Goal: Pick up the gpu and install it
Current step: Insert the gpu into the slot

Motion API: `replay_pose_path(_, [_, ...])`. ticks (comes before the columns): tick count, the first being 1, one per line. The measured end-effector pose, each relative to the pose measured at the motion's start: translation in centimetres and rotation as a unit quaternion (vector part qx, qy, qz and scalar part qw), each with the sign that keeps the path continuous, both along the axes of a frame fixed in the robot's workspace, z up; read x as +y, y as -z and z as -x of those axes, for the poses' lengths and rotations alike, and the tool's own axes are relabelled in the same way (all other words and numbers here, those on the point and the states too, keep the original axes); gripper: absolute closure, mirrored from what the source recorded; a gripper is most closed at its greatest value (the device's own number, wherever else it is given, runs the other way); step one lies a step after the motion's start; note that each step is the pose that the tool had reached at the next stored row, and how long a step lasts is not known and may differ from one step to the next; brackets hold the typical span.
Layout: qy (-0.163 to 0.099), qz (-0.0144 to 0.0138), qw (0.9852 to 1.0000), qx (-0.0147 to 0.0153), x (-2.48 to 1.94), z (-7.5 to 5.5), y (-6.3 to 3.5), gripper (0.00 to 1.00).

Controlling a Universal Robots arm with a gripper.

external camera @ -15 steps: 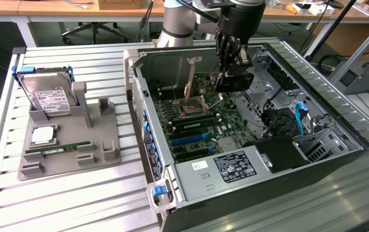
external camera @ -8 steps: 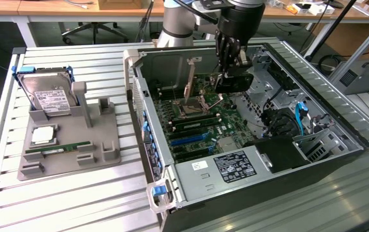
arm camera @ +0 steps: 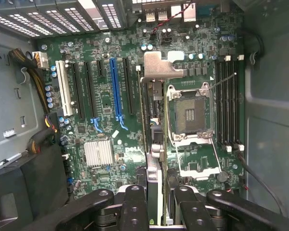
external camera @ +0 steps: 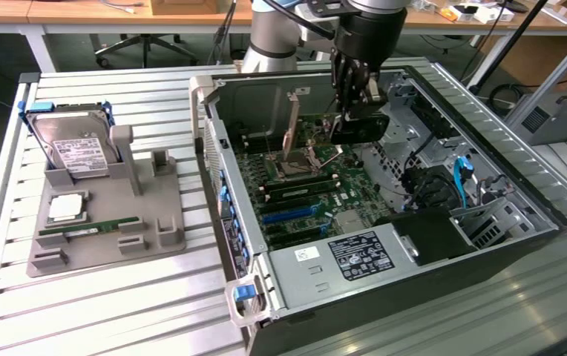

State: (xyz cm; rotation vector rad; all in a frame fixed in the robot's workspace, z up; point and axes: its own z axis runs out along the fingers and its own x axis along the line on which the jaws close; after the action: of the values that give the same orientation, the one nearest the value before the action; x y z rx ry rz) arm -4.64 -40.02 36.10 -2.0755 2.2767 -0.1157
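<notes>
Pincer [arm camera: 156,202] was clamped on the gpu [arm camera: 153,139], holding it edge-on above the motherboard [arm camera: 106,110] inside the case [external camera: 521,215].

Slatted metal table [external camera: 115,311] (desks [external camera: 76,18] behind)

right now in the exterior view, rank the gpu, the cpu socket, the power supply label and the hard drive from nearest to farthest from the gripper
1. gpu, upright between the gripper fingers, inside the case.
2. cpu socket, on the motherboard just below.
3. power supply label, at the case's near end.
4. hard drive, outside the case on the grey holder at the exterior view's left.
</notes>
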Motion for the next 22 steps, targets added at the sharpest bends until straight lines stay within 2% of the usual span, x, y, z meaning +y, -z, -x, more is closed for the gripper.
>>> replay_pose_path(5, [0.000, 0.0010, 1.0000, 0.0000, -0.05, 0.01, 0.10, 0.73])
replay_pose_path(22, [0.000, 0.0078, 1.0000, 0.0000, -0.18, 0.02, 0.49, 0.73])
